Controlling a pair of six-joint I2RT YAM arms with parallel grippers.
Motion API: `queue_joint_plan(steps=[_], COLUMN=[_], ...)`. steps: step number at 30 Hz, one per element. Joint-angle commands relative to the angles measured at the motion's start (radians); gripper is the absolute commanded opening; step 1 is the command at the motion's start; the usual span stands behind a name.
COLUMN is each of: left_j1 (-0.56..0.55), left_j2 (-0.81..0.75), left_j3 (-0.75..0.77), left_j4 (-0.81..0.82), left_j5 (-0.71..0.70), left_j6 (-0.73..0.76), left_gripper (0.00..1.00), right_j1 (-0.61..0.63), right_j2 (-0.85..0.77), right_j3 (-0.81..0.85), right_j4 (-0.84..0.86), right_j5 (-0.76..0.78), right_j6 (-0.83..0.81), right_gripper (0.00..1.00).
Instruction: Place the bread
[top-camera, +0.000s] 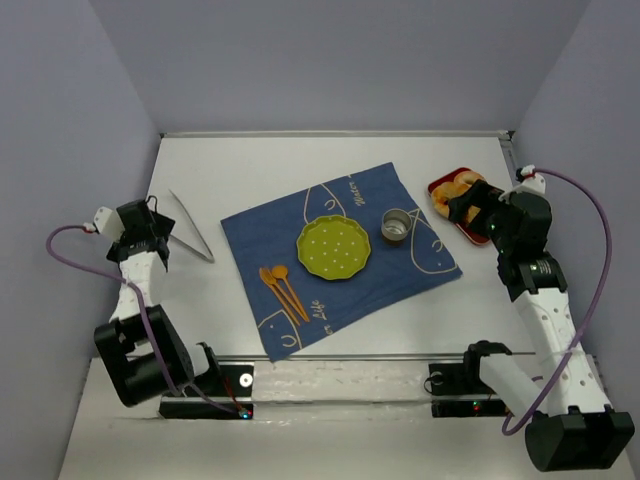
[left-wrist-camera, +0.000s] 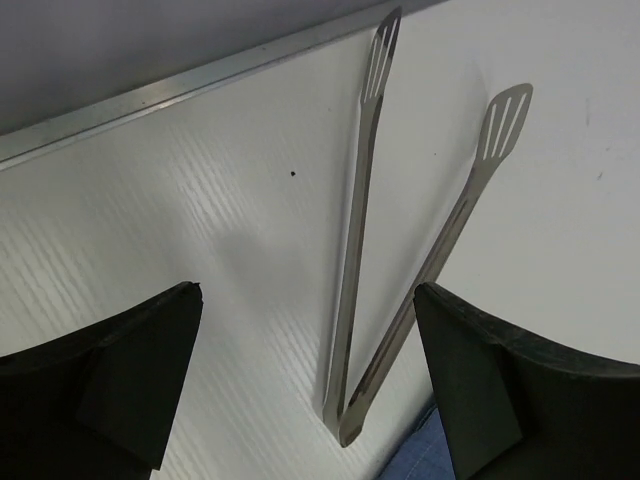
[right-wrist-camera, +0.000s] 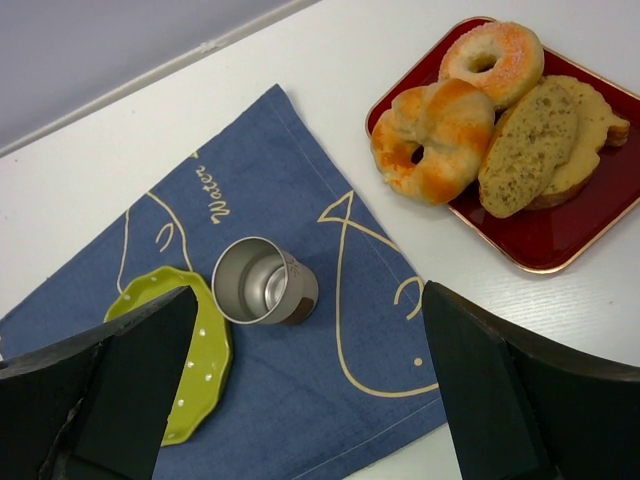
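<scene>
Both pairs of jaws stand wide apart and hold nothing. The left gripper (left-wrist-camera: 305, 290) hangs over the metal tongs (left-wrist-camera: 355, 250), which lie on the white table (top-camera: 250, 170) with their joined end between its fingers. The right gripper (right-wrist-camera: 308, 292) hovers near the red tray (right-wrist-camera: 560, 250).

The bread (right-wrist-camera: 527, 150) lies on this tray, leaning on a paler piece under it and just beside two doughnuts (right-wrist-camera: 435, 130). It is not yet lifted, so I judge the task is at its very start – the approach before the first grasp.

The goal is probably the green plate (right-wrist-camera: 205, 370) on the blue cloth (right-wrist-camera: 300, 400). The next move calls for a grasp of the bread alone, by hand or with the tongs.

A metal cup (right-wrist-camera: 262, 282) stands between tray and plate – a low carry could knock it over. An orange spoon and fork (top-camera: 280, 290) lie on the plate's other side, out of the path.
</scene>
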Motion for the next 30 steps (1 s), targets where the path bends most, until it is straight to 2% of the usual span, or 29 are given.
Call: queue_joint_plan(steps=[1, 5, 6, 11, 13, 14, 15, 19, 24, 25, 28, 29, 30], left_j1=[0.002, 0.002, 0.002, 0.004, 0.004, 0.004, 0.004, 0.002, 0.002, 0.002, 0.002, 0.002, 0.002], left_j2=[0.121, 0.283, 0.284, 0.455, 0.534, 0.584, 0.61, 0.681, 0.686, 0.689, 0.695, 0.696, 0.696], left_j3=[0.091, 0.187, 0.188, 0.303, 0.359, 0.395, 0.413, 0.465, 0.456, 0.456, 0.458, 0.459, 0.459], left_j4=[0.049, 0.027, 0.023, -0.042, -0.04, -0.034, -0.034, -0.039, -0.034, -0.036, -0.039, -0.04, -0.04], left_j5=[0.054, 0.081, 0.08, -0.035, -0.031, -0.002, 0.014, 0.064, 0.049, 0.049, 0.052, 0.06, 0.066], left_j6=[0.056, 0.08, 0.083, 0.066, 0.066, 0.071, 0.08, 0.088, 0.111, 0.115, 0.115, 0.115, 0.118], left_gripper=[0.99, 0.99, 0.98, 0.97, 0.92, 0.86, 0.83, 0.79, 0.74, 0.72, 0.54, 0.42, 0.36], right_j1=[-0.005, -0.005, -0.005, -0.005, -0.005, -0.005, -0.005, -0.005, -0.005, -0.005, -0.005, -0.005, -0.005], right_j2=[-0.015, -0.029, -0.032, -0.044, -0.036, -0.027, -0.02, 0.016, 0.02, 0.016, -0.013, -0.019, -0.033], right_j3=[-0.012, -0.014, -0.017, -0.021, -0.02, -0.018, -0.015, -0.009, -0.006, -0.008, -0.012, -0.014, -0.014], right_j4=[0.045, 0.04, 0.037, 0.032, 0.032, 0.032, 0.032, 0.031, 0.028, 0.025, 0.02, 0.02, 0.017], right_j5=[-0.011, 0.001, 0.009, 0.034, 0.031, 0.029, 0.029, 0.018, 0.009, 0.009, 0.017, 0.02, 0.02], right_j6=[-0.035, -0.053, -0.053, -0.059, -0.056, -0.058, -0.059, -0.061, -0.061, -0.061, -0.059, -0.061, -0.062], right_gripper=[1.0, 1.0, 1.0, 1.0, 1.0, 1.0, 1.0, 1.0, 1.0, 1.0, 1.0, 1.0, 1.0])
